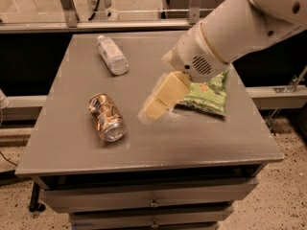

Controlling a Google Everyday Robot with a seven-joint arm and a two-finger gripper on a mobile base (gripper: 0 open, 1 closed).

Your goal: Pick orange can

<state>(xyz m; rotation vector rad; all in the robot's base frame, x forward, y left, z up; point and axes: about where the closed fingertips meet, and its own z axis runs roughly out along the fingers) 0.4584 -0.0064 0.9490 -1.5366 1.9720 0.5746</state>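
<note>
Grey flat-topped metal table [201, 143] with drawers [153, 204] underneath is standing on a speckled floor, a railing running behind it. Small shiny orange-copper drink can [107, 117], dented, is lying on its side on the front-left part of the tabletop, silver end pointing toward the front edge. Clear plastic bottle with a white label [112, 55] is lying at the back left. Green crinkled snack bag [207, 94] is lying on the right, partly hidden by my white arm [230, 28]. My cream-coloured gripper [158, 102] is hanging over the middle of the table, between can and bag, apart from the can. Whether it is clenched or released I cannot tell; it is grasping nothing visible.
</note>
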